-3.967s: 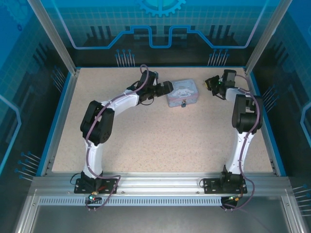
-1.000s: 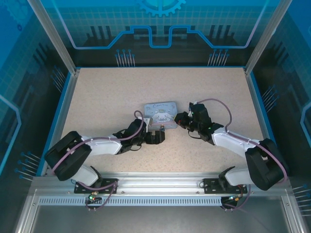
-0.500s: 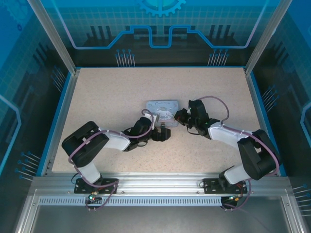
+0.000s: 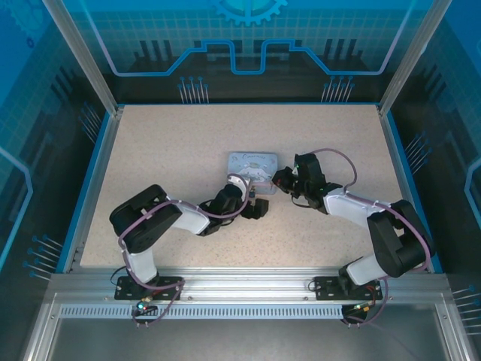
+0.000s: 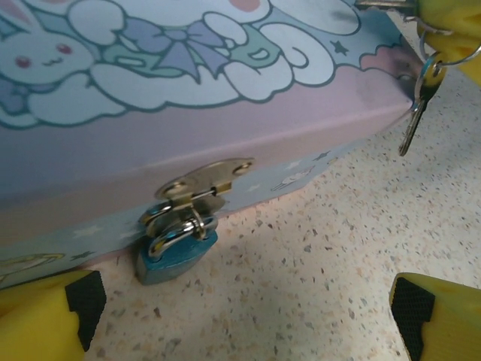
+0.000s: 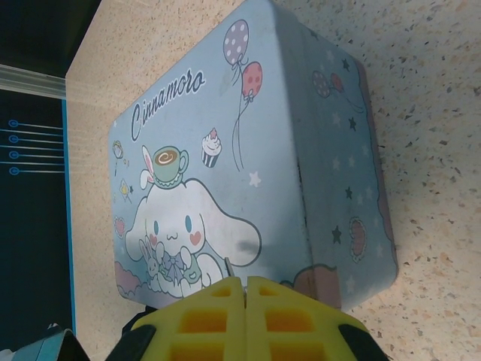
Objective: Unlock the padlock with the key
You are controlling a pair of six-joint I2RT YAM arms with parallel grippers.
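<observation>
Padlock (image 5: 174, 252) hangs from hasp of tin (image 5: 225, 143). Left gripper (image 5: 244, 312) spread wide, facing it. Right gripper (image 6: 244, 289) pinched closed on key (image 5: 415, 101), which dangles beside tin's corner.

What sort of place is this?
Probably a robot test cell in a lab: an aluminium frame with blue printed panels encloses a speckled table, where two bolted-down robot arms reach toward a cartoon tin with a padlock.

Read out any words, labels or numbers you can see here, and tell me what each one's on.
"Cinnamoro": script lettering on the lid of the tin, beside the balloons.
The padlock: no marking I can read.
The tin's lettering in the top view: too small to read.
</observation>
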